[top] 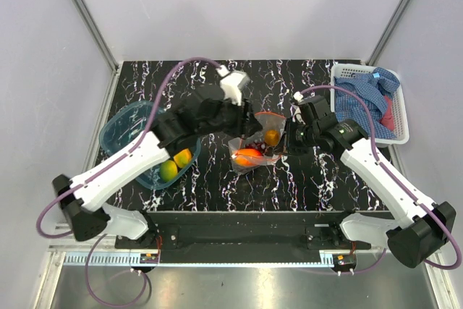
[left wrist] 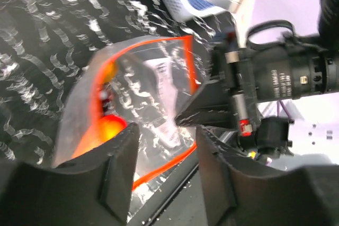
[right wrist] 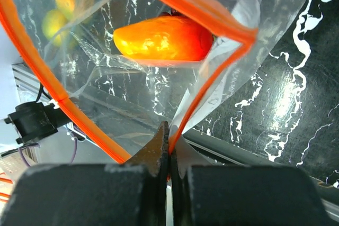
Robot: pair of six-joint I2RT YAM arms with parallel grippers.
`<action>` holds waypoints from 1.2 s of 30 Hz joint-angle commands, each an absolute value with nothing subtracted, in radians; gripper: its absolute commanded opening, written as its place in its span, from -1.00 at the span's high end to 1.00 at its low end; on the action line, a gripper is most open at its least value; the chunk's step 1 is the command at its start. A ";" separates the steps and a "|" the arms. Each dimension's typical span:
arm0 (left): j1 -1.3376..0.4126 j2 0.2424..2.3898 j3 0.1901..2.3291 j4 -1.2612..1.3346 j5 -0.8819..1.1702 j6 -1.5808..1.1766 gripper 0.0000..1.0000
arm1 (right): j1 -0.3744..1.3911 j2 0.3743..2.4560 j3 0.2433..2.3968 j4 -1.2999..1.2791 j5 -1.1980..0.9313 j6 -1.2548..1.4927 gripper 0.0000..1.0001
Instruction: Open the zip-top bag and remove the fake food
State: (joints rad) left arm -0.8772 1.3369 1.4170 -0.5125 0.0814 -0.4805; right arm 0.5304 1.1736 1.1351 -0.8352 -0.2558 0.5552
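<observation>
Top view: zip-top bag (top: 257, 146) mid-table, fake food (top: 248, 155) inside, partly masked by arms; blue tub (top: 119, 132) holds more pieces.
Left wrist: blurred; left gripper (left wrist: 167, 168) jaws apart, bag edge between.
Right wrist: right gripper (right wrist: 169, 146) pinched on bag's orange rim.

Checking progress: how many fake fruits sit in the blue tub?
More than 2: a green-yellow fruit, an orange-yellow fruit and small orange ones, side by side at the near end of the blue tub. The left arm covers part of the tub, so others may be hidden.
</observation>
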 commanded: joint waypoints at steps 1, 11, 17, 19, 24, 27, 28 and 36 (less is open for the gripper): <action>-0.914 1.463 1.517 -0.459 0.157 -0.359 0.12 | 0.534 1.146 1.184 -0.811 -0.264 0.545 1.00; -0.934 1.770 1.727 -0.754 0.008 -0.374 0.57 | 0.534 1.118 1.178 -0.819 -0.262 0.549 1.00; -0.934 1.861 1.759 -0.869 -0.070 -0.368 0.53 | 0.532 1.111 1.173 -0.825 -0.259 0.546 1.00; -0.936 1.887 1.763 -0.917 -0.084 -0.365 0.44 | 0.534 1.111 1.170 -0.825 -0.261 0.543 1.00; -0.954 1.904 1.737 -0.963 -0.135 -0.341 0.15 | 0.534 1.118 1.167 -0.827 -0.264 0.543 1.00; -0.966 1.904 1.732 -0.977 -0.132 -0.307 -0.20 | 0.532 1.120 1.163 -0.824 -0.265 0.543 1.00; -0.968 1.905 1.732 -0.983 -0.126 -0.289 -0.26 | 0.534 1.121 1.163 -0.825 -0.267 0.542 1.00; -0.969 1.960 1.720 -1.048 -0.077 -0.218 -0.46 | 0.532 1.118 1.158 -0.825 -0.265 0.542 1.00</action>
